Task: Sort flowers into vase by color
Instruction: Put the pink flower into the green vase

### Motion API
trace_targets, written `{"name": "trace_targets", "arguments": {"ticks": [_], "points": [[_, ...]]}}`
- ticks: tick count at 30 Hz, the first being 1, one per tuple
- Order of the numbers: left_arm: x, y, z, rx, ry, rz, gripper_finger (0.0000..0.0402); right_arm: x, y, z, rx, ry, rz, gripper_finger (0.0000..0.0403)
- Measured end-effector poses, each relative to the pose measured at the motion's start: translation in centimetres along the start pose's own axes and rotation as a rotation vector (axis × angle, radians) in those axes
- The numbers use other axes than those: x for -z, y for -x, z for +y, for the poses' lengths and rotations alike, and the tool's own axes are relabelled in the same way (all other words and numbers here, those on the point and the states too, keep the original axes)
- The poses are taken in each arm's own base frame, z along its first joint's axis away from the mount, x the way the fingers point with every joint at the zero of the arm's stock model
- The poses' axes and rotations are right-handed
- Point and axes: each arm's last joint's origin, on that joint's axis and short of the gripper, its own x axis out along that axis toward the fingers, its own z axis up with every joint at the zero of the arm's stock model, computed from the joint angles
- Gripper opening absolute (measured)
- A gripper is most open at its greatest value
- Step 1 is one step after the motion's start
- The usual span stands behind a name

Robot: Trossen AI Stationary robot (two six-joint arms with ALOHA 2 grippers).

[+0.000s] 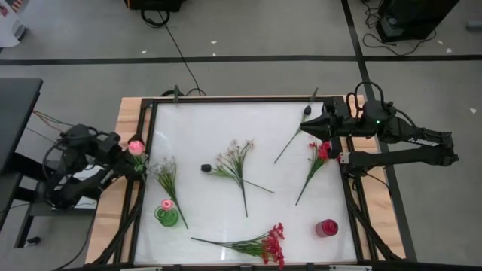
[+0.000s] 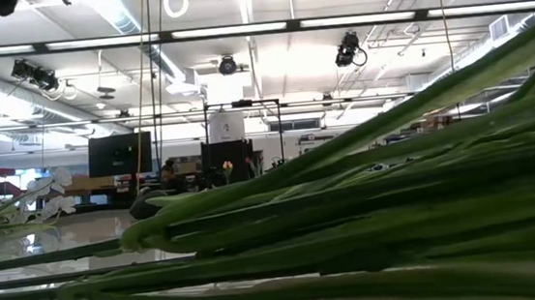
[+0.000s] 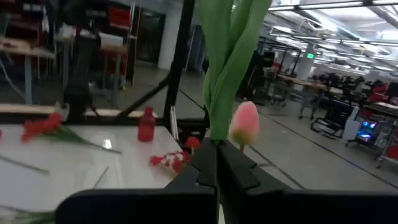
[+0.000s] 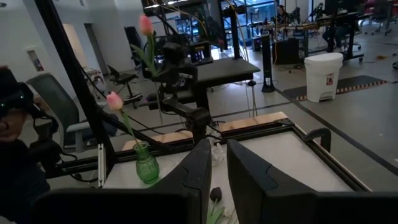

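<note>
My left gripper (image 1: 134, 153) is by the table's left edge, shut on a pink rosebud flower (image 3: 244, 124), which the right wrist view shows raised high (image 4: 145, 25). A green vase (image 1: 167, 214) holds another pink rosebud (image 4: 114, 101). A red vase (image 1: 326, 227) stands near the right front. On the table lie a white sprig (image 1: 237, 162), a red spray (image 1: 263, 245), a red flower (image 1: 319, 154) and a dark-budded stem (image 1: 292, 137). My right gripper (image 4: 217, 177) hovers open, with a narrow gap, over the dark bud (image 4: 215, 194). My left gripper pinches the pink rosebud's green stem and leaves (image 3: 217, 118) between its two fingers, below the bud. The flower stands up above the fingers, bud on top, lifted clear of the table.
A black frame runs round the white table top (image 1: 226, 120). Thick green stems (image 2: 351, 220) fill the low view's foreground, with white blossoms (image 2: 19, 201) at its left. A small dark object (image 1: 205, 168) lies mid-table. A person (image 4: 15, 155) sits beyond the table's left side.
</note>
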Motion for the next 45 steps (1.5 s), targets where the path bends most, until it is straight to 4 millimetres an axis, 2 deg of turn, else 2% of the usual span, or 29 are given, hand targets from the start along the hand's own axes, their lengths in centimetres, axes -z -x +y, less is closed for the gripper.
{"name": "trace_targets", "arguments": {"ticks": [5,8,19,27,31,36,45], "points": [[-0.7,-0.4,0.5,0.037,-0.065,-0.101,0.0002,0.0,0.0,0.0,0.0,0.0,0.0,0.0062],[-0.9,-0.8,1.1,0.033,-0.034,-0.144,0.0002,0.0,0.0,0.0,0.0,0.0,0.0,0.0062],[-1.4,-3.4,4.2,0.031,0.079,-0.048,0.0002,0.0,0.0,0.0,0.0,0.0,0.0,0.0062],[-3.6,-5.6,5.9,0.023,-0.008,-0.02,0.0002,0.0,0.0,0.0,0.0,0.0,0.0,0.0062],[-4.3,-6.7,6.2,0.075,-0.071,-0.059,0.0002,0.0,0.0,0.0,0.0,0.0,0.0,0.0062],[-4.1,-8.5,6.1,0.186,-0.104,-0.045,0.0002,0.0,0.0,0.0,0.0,0.0,0.0,0.0062],[-3.6,-10.1,4.4,0.384,-0.154,-0.028,0.0002,0.0,0.0,0.0,0.0,0.0,0.0,0.0062]]}}
